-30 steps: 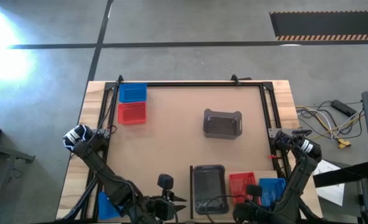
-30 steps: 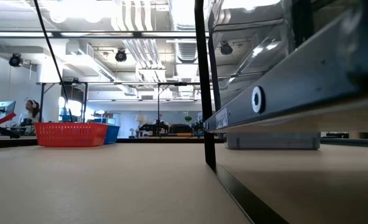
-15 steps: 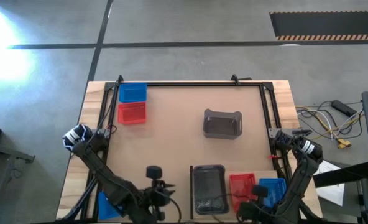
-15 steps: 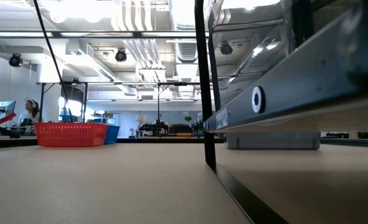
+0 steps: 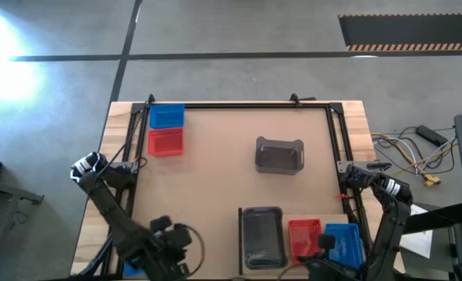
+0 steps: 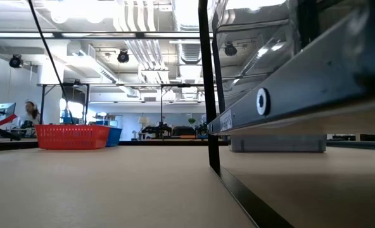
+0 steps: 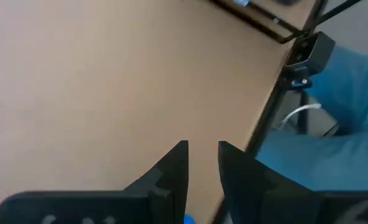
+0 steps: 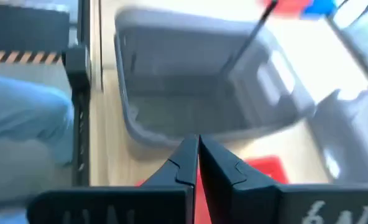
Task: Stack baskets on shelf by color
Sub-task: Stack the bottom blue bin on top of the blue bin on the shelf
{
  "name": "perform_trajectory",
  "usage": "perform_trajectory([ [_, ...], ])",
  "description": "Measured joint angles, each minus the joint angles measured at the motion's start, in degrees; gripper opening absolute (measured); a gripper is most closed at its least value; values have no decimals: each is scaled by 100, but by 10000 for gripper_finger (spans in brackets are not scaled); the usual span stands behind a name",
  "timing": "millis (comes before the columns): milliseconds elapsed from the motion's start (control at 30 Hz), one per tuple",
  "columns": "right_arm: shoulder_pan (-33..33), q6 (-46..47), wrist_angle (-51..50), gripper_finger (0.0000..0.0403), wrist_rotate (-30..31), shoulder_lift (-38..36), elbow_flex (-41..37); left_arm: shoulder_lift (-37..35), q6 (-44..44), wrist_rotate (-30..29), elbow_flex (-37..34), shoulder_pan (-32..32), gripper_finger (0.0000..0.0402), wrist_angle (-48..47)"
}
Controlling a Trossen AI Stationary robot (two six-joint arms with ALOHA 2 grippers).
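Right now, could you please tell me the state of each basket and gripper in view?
far blue basket: upright, empty, next to the far red basket.
far red basket: upright, empty.
centre grey basket: upright, empty, standing alone.
near grey basket: upright.
near red basket: upright, partly under the right arm.
near blue basket: upright.
left gripper: fingers slightly apart, holding nothing.
right gripper: shut, holding nothing.

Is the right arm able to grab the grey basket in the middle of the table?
Probably yes. The grey basket stands alone on the open table, nothing over or beside it. The right gripper is shut and near the table's front edge, so it must open and reach forward.
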Motion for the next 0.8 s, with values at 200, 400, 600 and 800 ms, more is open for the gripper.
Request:
perform_trajectory([
  [200,205,-319,12,9,661,227,-25,11,-2708,610,-724,-531,70,80],
  [400,224,-476,8,9,650,382,-30,13,-3948,1332,-1480,-788,98,171],
  [600,252,-509,6,9,616,403,-31,-5,-4285,1155,-1881,-792,194,698],
  [800,252,-501,12,9,614,403,-32,8,-4843,952,-2161,-773,280,763],
])
